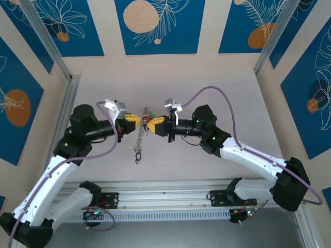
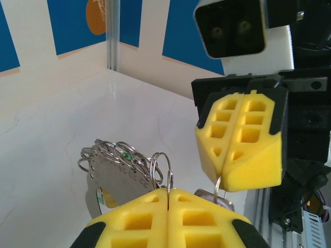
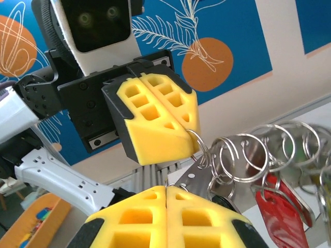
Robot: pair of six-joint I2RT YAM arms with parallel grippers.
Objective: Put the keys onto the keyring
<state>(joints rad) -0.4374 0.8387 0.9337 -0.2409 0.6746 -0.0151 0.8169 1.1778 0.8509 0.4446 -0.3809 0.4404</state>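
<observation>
- Left gripper [image 1: 135, 119] is pinching one wire loop of the keyring [image 1: 146, 117], pads pressed together.
- Right gripper [image 1: 154, 123] is clamping another loop on the opposite side, pads together.
- Keyring is hanging between them over mid-table [image 1: 207, 72], with keys [image 3: 279, 209] dangling and a chain [image 1: 139, 142] trailing below.

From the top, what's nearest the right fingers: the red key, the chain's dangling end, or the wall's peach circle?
1. Red key, just left of the right fingers.
2. Chain's dangling end, lower left.
3. Peach circle, far back wall.
</observation>
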